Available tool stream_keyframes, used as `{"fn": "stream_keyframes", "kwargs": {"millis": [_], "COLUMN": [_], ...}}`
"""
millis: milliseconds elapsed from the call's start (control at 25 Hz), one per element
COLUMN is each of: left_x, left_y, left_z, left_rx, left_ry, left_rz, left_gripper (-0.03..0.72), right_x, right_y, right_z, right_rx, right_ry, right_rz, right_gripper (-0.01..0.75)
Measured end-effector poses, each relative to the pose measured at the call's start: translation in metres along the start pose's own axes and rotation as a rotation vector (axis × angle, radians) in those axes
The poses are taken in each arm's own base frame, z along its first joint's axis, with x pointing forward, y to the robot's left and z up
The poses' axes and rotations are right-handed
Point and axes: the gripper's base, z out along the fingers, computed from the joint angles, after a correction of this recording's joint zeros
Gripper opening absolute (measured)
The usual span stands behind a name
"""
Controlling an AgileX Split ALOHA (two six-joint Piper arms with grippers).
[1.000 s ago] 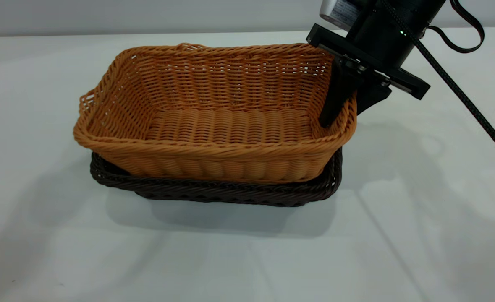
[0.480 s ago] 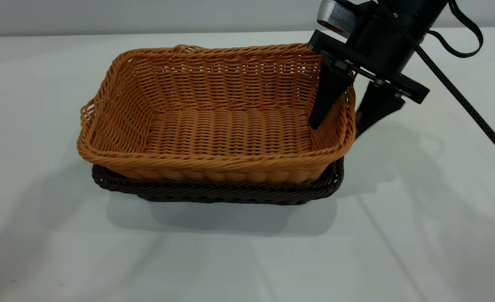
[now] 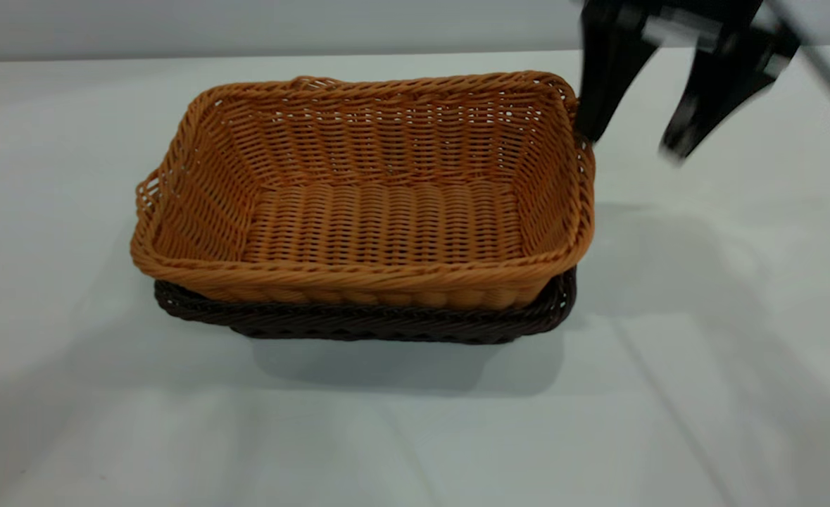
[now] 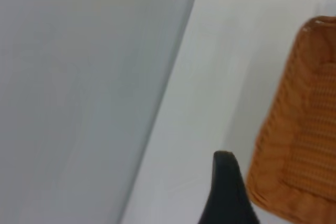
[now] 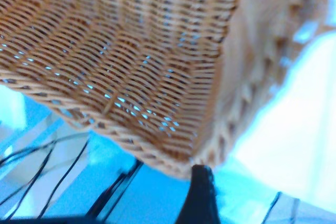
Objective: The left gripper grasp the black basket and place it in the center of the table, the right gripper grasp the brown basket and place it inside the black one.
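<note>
The brown basket [image 3: 379,218] sits nested inside the black basket [image 3: 386,327] in the middle of the table [image 3: 105,422]. Only the black basket's braided rim and lower wall show beneath it. My right gripper [image 3: 629,144] is open and empty. It hangs above and just outside the brown basket's right end, with one finger [image 3: 594,105] close by the rim corner. The right wrist view looks down into the brown basket [image 5: 131,61] past one fingertip [image 5: 201,182]. My left gripper [image 4: 226,192] is outside the exterior view and stands off to the side of the brown basket [image 4: 299,145].
The table's far edge [image 3: 246,58] runs behind the baskets, against a pale wall. The right arm's cable [image 3: 823,63] crosses the top right corner. Bare table lies in front and on both sides of the baskets.
My right gripper has opened, let go of the brown basket's right rim, and risen up and to the right. The brown basket has settled lower into the black one.
</note>
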Motion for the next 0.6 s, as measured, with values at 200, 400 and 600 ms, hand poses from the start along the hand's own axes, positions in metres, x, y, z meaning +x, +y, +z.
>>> {"fn": "stream_keyframes", "kwargs": {"millis": [200,400,600], "left_x": [0.009,0.023,0.045], "left_y": [-0.022,-0.030,-0.052], "left_z": [-0.056,-0.093,-0.098], "left_rx": [-0.029,-0.200,-0.250], "left_ry": [0.120,0.211,0.274], "left_rz": [-0.178,-0.424,-0.572], "left_gripper": [0.454,0.454,0.454], "right_x": [0.037,0.106,0.169], "right_y": [0.035,0.067,0.069], "right_z": [-0.088,-0.161,-0.179], "right_rx": [0.048,0.053,0.113], "right_ry": [-0.219,-0.438,-0.529], "right_rz": [-0.078,-0.154,-0.135], "right_gripper": [0.540,0.538,0.538]}}
